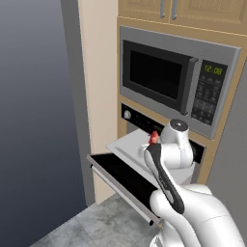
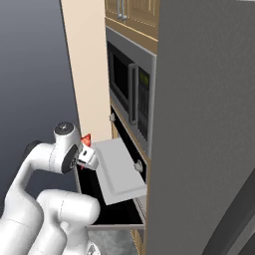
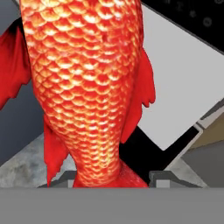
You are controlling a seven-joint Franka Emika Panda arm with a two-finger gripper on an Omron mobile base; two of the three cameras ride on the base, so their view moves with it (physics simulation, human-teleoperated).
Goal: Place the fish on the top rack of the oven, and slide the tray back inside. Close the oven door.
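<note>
My gripper (image 3: 110,178) is shut on the fish (image 3: 87,87), a bright red-orange scaly body that hangs between the fingertips (image 3: 160,176). From the base cameras the fish (image 1: 154,138) (image 2: 85,139) is held just above the near edge of the tray (image 1: 129,144) (image 2: 117,172). This pale top rack (image 3: 177,74) stands pulled out of the oven (image 1: 140,118), over the lowered oven door (image 1: 120,176) (image 2: 112,211). The gripper (image 2: 87,147) sits at the tray's left side. The fish does not rest on the tray.
A silver microwave (image 1: 169,77) with green digits sits above the oven, under wooden cabinets (image 1: 183,9). A tall grey panel (image 2: 209,124) stands on the right. The grey tiled floor (image 1: 96,222) lies below the door. My own arm (image 1: 169,183) crosses in front of the door's right end.
</note>
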